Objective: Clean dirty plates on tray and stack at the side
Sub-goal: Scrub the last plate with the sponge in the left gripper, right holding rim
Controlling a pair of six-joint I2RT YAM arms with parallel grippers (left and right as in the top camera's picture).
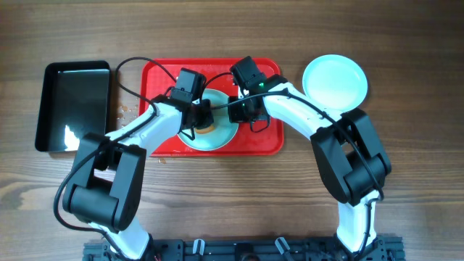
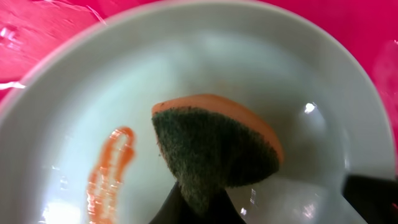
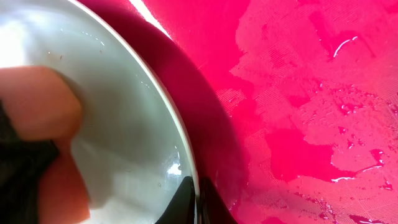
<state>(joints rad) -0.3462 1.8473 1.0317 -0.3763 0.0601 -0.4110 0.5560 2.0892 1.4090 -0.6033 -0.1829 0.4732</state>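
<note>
A pale mint plate [image 1: 217, 133] lies on the red tray [image 1: 261, 141]. My left gripper [image 1: 205, 119] is shut on an orange sponge with a dark green scrub face [image 2: 214, 152] and presses it into the plate [image 2: 205, 68]. An orange-brown smear [image 2: 111, 168] lies left of the sponge. My right gripper [image 3: 198, 196] is shut on the plate's rim [image 3: 180, 130], one finger inside and one outside. A clean white plate [image 1: 334, 81] sits on the table right of the tray. No third plate shows separately.
A black rectangular pan [image 1: 74, 105] stands left of the tray. Small crumbs or stains [image 1: 125, 111] lie on the wood between pan and tray. The tray surface is wet [image 3: 311, 112].
</note>
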